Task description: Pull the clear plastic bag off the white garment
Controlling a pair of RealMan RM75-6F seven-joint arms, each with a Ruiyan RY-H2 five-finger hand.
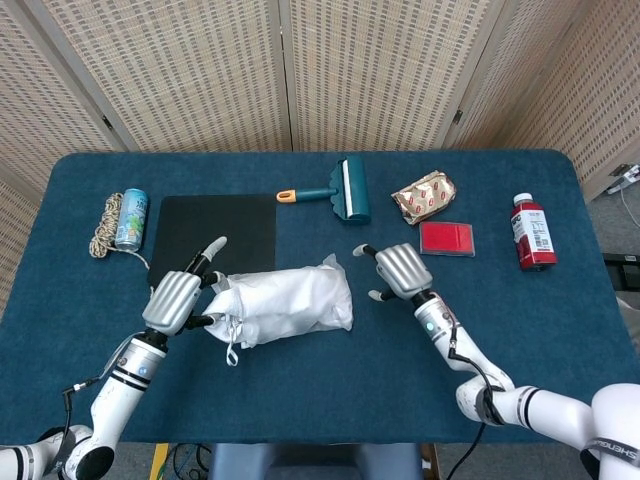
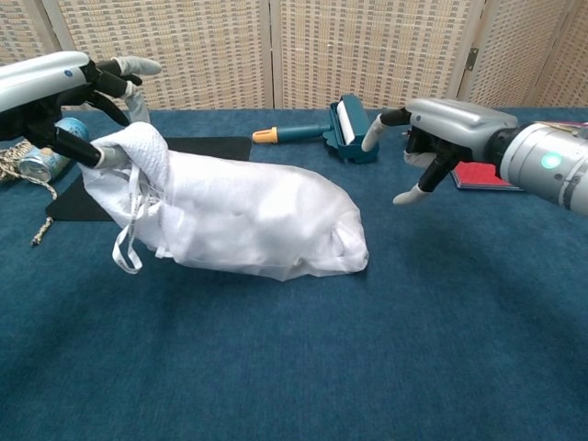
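L hand (image 2: pixel 69 101) on bagged garment (image 2: pixel 243 220)

The white garment (image 2: pixel 248 220), wrapped in the clear plastic bag (image 2: pixel 303 262), is laid lengthwise, its left end lifted.

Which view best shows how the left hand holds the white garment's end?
The chest view: the left hand pinches the white garment at its bunched end, straps dangling below. The head view shows the hand from above, its back hiding the contact.

Woven folding screens (image 1: pixel 330 70) behind blue table (image 1: pixel 300 380).
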